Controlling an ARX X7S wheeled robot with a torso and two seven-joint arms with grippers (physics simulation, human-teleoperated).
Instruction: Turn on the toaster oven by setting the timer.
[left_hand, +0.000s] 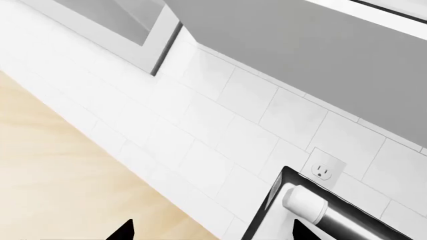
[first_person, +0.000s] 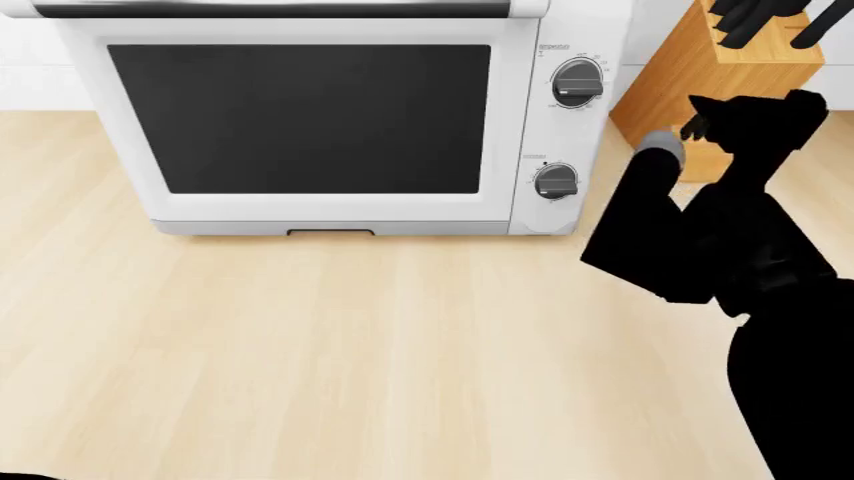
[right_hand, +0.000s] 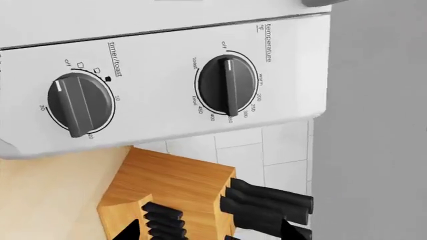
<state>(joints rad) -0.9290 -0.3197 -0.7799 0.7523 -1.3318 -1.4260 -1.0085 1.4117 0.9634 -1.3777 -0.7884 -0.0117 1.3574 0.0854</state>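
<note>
A pale wood-grain countertop (first_person: 334, 340) stretches in front of a white tiled wall (left_hand: 220, 120). On it, at the back, sits the toaster oven (first_person: 334, 215): a boxy white shell, smooth, with a wide dark glass door. To its right stands a tan wooden knife block (first_person: 694, 75) with black handles. The right arm, matte black, reaches up beside the oven's knob panel; its right gripper (first_person: 681, 135) hangs near but apart from the knobs, and I cannot tell whether its fingers are spread or closed. The round grey timer knob (right_hand: 79, 105) seems to point near "off", so the timer looks unset; grasping and turning it remains. The left gripper barely shows in its wrist view, its opening unclear.
</note>
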